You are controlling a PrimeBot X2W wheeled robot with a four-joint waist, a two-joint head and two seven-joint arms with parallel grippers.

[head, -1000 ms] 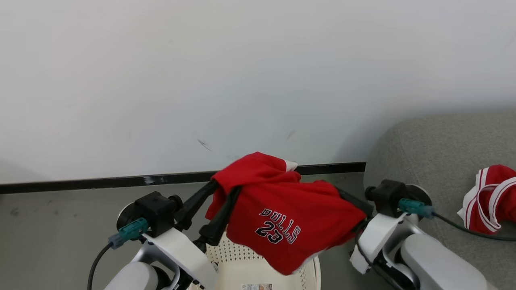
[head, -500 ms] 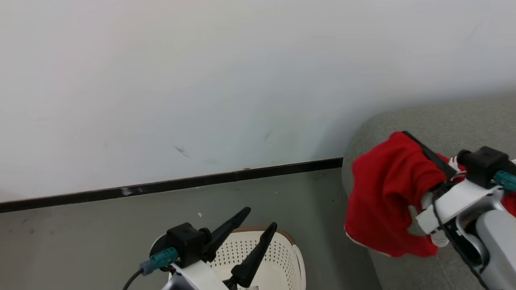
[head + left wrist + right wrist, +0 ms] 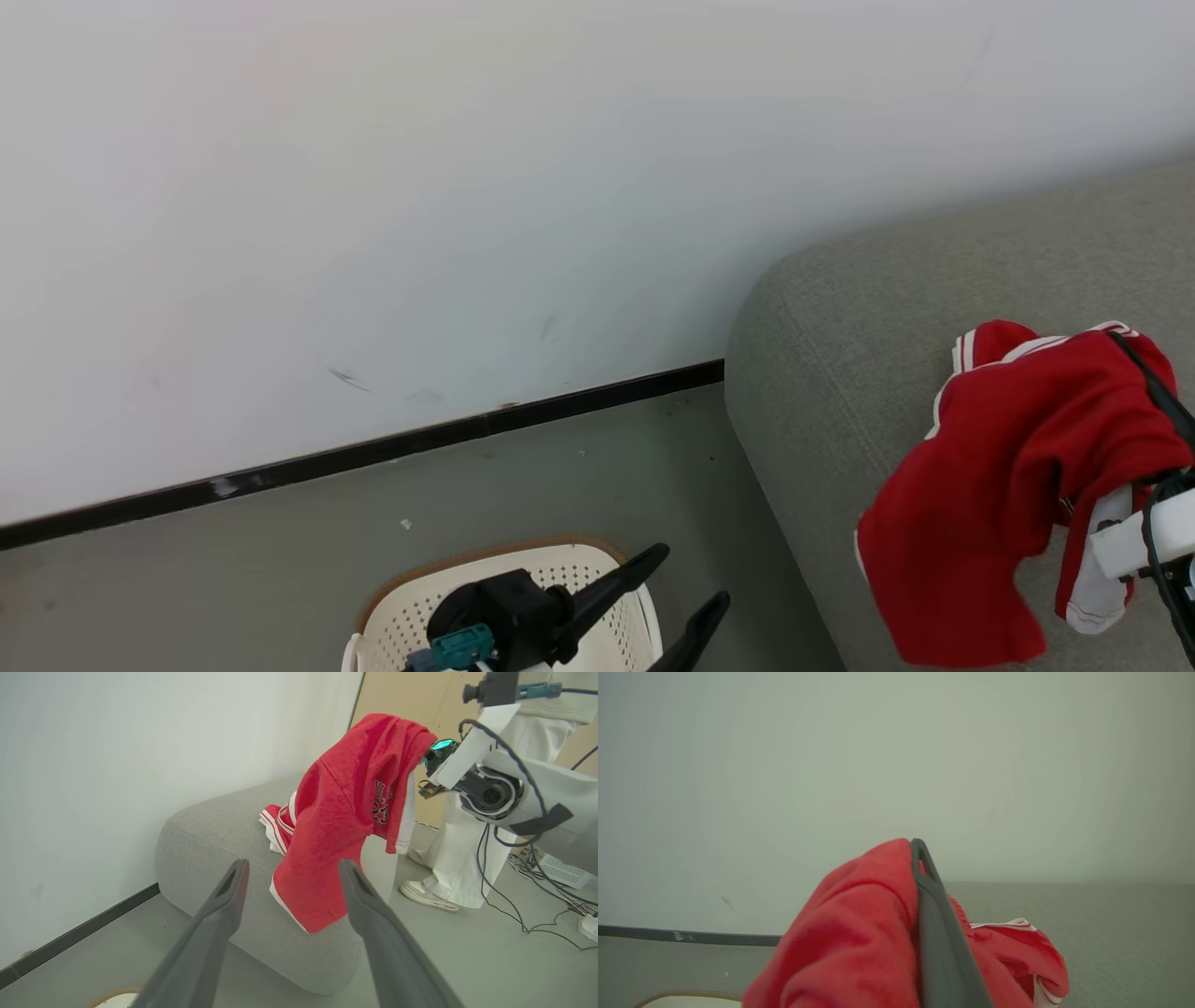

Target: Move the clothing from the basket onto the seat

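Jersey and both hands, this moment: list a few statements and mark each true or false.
1. The right hand is shut on the jersey. True.
2. The left hand holds a garment. False: the left hand is open and empty.
3. The jersey lies in the basket. False: it hangs over the seat, away from the basket.
4. Another red garment lies on the seat. True.

Left hand [image 3: 294,865] fingers spread wide; red jersey [image 3: 336,826] hangs over grey seat [image 3: 210,828].
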